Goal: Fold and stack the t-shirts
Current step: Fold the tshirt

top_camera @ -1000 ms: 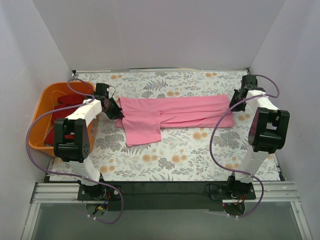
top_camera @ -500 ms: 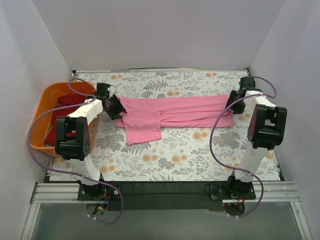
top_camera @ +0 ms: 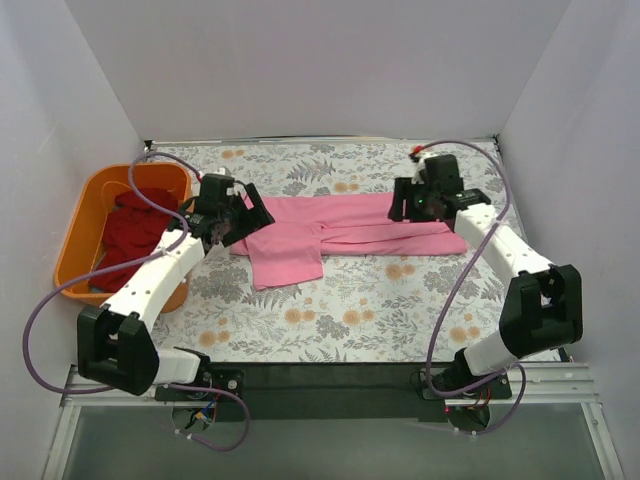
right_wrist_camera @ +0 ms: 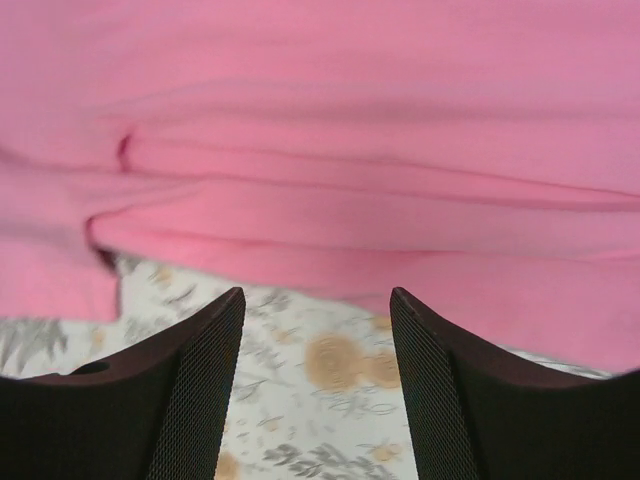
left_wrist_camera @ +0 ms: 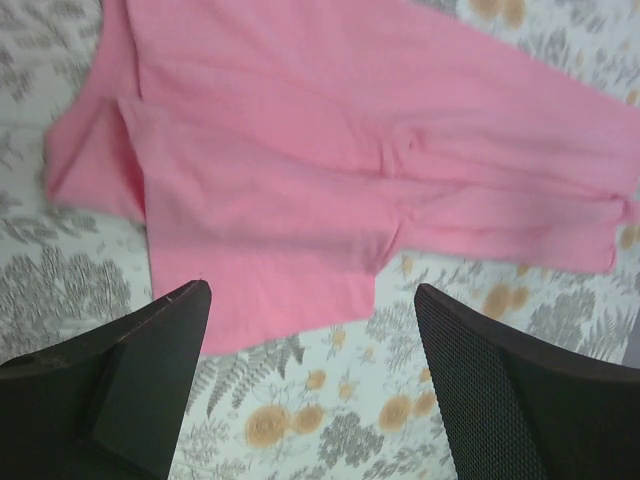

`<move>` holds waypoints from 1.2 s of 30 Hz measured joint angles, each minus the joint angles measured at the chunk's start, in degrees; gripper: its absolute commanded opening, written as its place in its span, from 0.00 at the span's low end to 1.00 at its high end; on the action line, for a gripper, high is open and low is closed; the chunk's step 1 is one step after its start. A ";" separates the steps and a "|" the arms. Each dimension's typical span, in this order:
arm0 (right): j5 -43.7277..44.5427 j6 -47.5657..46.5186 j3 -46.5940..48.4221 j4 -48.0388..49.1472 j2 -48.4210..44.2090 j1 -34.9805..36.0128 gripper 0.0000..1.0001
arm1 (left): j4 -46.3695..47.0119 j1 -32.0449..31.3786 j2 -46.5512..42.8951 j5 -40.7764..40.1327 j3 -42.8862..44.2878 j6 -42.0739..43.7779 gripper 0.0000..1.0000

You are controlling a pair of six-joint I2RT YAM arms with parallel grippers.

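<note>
My left jaws and right jaws are both standing wide, holding nothing, hovering over the basket-side end and the right half of the pink t-shirt [top_camera: 350,225]. It is lying as a long flat band just right of the orange basket [top_camera: 78,235], where the dark red t-shirts [top_camera: 135,230] are sitting. I am risking pinching only the top layer, which would be pulling the fold open. The sleeve jutting out at the basket-side end could be dragging too. The floral surface [top_camera: 380,310] is sitting between plain white walls [top_camera: 320,70].
</note>
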 measured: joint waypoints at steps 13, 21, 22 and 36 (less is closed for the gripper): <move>-9.42 6.21 -10.29 10.16 5.14 25.59 0.43 | -5.03 -9.29 -4.70 -5.01 -20.26 -7.50 0.63; -11.15 13.79 -10.54 18.08 12.96 29.66 0.42 | -2.21 -10.34 0.02 -6.08 -21.16 -9.66 0.55; -11.17 14.49 -10.54 18.71 13.62 29.79 0.42 | -1.92 -10.45 0.61 -6.23 -21.22 -9.81 0.54; -12.17 18.99 -10.47 24.87 17.64 30.18 0.40 | 0.17 -10.71 2.80 -6.64 -21.42 -10.34 0.40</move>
